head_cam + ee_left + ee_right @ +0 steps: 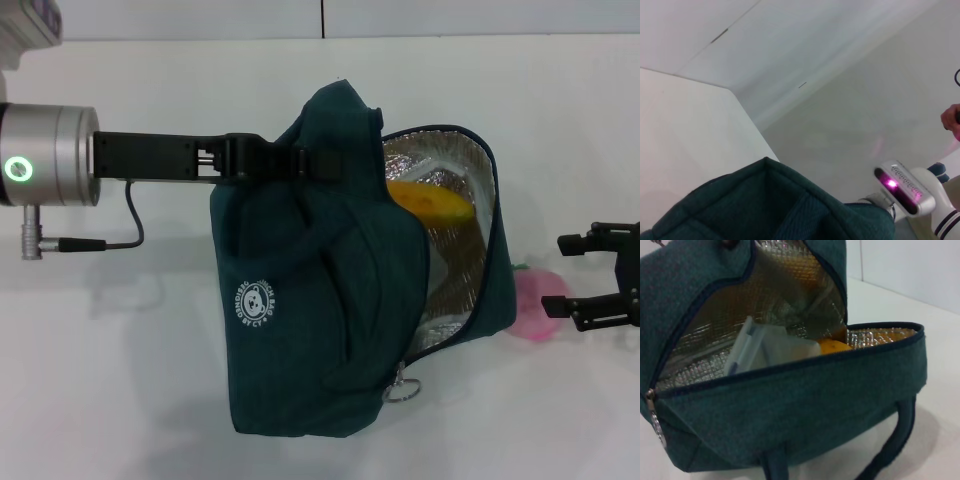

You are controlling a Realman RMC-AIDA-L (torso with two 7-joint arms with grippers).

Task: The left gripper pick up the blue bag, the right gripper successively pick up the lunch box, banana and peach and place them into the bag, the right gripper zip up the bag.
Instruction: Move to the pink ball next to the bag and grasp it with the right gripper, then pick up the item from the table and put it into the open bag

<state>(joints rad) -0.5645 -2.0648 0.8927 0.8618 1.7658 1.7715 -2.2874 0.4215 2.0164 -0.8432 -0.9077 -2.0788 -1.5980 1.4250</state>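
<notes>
The left hand [300,160] reaches in from the side and is clamped shut on a strap handle at the top of the blue bag [300,330], and that grip looks to be what keeps the bag propped up off the white counter [120,360] with its mouth gaping toward the other arm. With the strap held up, the zipped edge falls away in a wide arc and the silver foil lining shows.

Inside the opening the lunch box [757,347] already leans against the foil, a pale clear slab tipped on edge, and the banana [430,200] lies across the mouth on top of it, its yellow length just within the rim. So two of the three items are in, as far as I can judge.

The peach [535,305] is the one left out. It sits on the counter just beside the bag's open side, partly tucked behind the fabric edge. The right hand [590,280] hovers close by it with its two black fingers spread apart and nothing between them, lined up on the fruit as though to close around it.

The metal ring pull [402,388] hangs at the low end of the zip, so the bag is wide open, which it needs to be until the peach goes in.
</notes>
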